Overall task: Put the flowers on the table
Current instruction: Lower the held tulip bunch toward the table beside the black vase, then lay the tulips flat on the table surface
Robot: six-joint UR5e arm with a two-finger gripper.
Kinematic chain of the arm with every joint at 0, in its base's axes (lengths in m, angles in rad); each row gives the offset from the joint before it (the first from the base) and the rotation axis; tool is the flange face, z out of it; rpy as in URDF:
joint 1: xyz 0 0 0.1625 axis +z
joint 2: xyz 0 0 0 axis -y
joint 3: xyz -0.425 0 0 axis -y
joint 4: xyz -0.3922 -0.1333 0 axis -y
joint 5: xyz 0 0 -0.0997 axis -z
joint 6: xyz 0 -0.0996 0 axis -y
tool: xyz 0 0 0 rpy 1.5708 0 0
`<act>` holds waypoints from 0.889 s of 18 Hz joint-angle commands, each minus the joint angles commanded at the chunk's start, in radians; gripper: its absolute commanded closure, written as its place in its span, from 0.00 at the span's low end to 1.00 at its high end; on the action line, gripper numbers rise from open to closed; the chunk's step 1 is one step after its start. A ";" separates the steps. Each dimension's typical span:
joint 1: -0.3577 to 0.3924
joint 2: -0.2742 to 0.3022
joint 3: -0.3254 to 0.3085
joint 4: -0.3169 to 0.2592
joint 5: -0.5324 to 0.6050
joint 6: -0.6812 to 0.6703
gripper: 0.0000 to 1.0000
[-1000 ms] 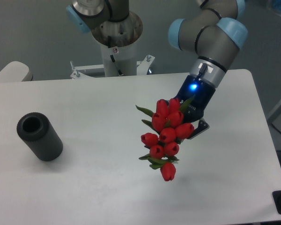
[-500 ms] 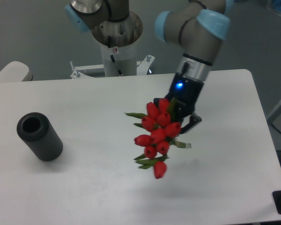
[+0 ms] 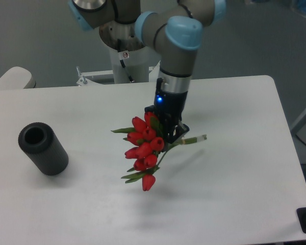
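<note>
The jaws [image 3: 169, 131] are pinched on the flowers [image 3: 143, 149], gripping the bound stems just behind the heads, so the red buds hang forward and down toward the near edge while the cut stem end pokes out toward the right edge. In the last second I've watched the arm swing the bunch away from the right side of the table [image 3: 234, 204] toward its middle, and the wrist has rotated with it: the stem end, hidden behind the jaws a second ago, now shows clear on the right. The bunch sits lower over the table too, and its shadow lies just under the lowest bud, which I read as the flowers being close to the surface; I can't tell whether that bud touches it. So I judge the carry is about over and the lay-down is what remains: a little more descent, then release. The black cylinder [image 3: 42, 148] stands upright well apart near the left edge, untouched and out of the way. My one worry is the lowest bud getting crushed if I come down too steeply.
</note>
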State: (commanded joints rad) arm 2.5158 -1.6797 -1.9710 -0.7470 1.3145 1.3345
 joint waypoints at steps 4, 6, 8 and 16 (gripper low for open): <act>-0.054 -0.005 -0.039 0.003 0.136 0.008 0.67; -0.083 -0.017 -0.043 0.003 0.179 0.005 0.67; -0.095 -0.023 -0.058 0.003 0.212 0.006 0.67; -0.153 -0.095 -0.078 0.005 0.269 0.006 0.67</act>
State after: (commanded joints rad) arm 2.3624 -1.7748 -2.0494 -0.7424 1.5831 1.3407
